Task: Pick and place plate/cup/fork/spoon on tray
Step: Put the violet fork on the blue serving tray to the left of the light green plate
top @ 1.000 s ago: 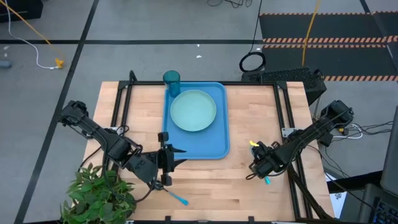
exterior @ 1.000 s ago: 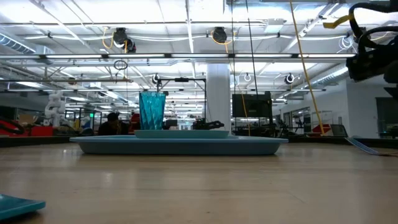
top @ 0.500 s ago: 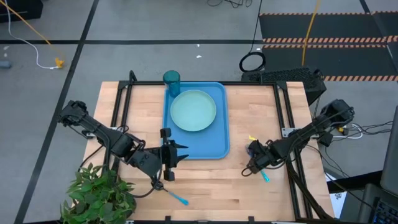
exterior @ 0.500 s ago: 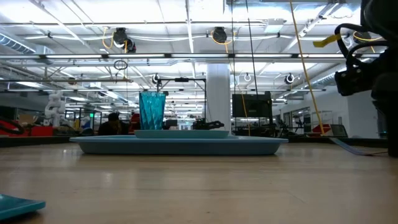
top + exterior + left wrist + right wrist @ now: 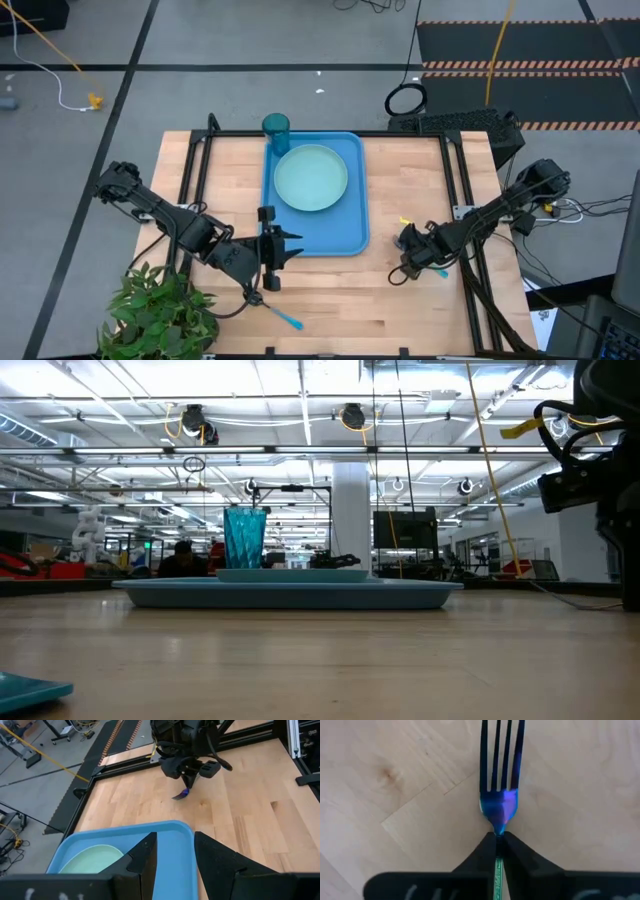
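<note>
Fork (image 5: 500,780) sits pinched tight in our right claw (image 5: 498,841), at about four o'clock from the tray (image 5: 345,232). We should carry it level to bare blue by the plate (image 5: 311,178). Our left claw (image 5: 172,851) waits, narrowly apart.

Open lab hall, ceiling strip-lights (image 5: 300,385)

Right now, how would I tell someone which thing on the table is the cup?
Find the large bright blue rectangular plastic tray mid-table. At its far left corner stands the small translucent teal tumbler, beside the round pale mint-green plate; it is the only upright, see-through thing there.
</note>
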Tool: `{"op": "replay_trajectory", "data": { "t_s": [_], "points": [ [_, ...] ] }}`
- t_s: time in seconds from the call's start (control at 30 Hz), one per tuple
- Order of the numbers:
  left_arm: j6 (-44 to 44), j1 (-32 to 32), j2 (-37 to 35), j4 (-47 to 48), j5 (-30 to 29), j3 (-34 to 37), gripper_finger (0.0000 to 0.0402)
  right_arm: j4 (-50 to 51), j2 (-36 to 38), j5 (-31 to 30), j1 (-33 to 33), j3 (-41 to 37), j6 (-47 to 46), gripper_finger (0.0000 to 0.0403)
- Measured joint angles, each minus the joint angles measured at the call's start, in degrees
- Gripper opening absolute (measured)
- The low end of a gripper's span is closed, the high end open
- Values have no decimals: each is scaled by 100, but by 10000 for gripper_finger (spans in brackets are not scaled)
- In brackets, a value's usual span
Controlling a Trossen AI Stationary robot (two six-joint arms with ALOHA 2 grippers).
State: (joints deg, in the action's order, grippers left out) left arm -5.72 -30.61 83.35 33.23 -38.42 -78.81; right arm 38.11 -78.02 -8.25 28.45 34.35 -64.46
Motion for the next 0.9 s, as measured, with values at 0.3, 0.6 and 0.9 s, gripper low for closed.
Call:
{"op": "replay_trajectory", "data": {
  "t_s": [0.3, 0.6, 0.9],
  "points": [
    [78, 39, 0, -7, -2, 0, 134, 65, 709, -316, -142, 327, 861, 4],
    [96, 166, 0, -33, -2, 0, 134, -568, 969, -979, -758, 744, 2729, 1],
    [154, 173, 0, 37, -2, 0, 134, -2326, 257, -588, -1798, 1154, 5245, 1]
  ]
}}
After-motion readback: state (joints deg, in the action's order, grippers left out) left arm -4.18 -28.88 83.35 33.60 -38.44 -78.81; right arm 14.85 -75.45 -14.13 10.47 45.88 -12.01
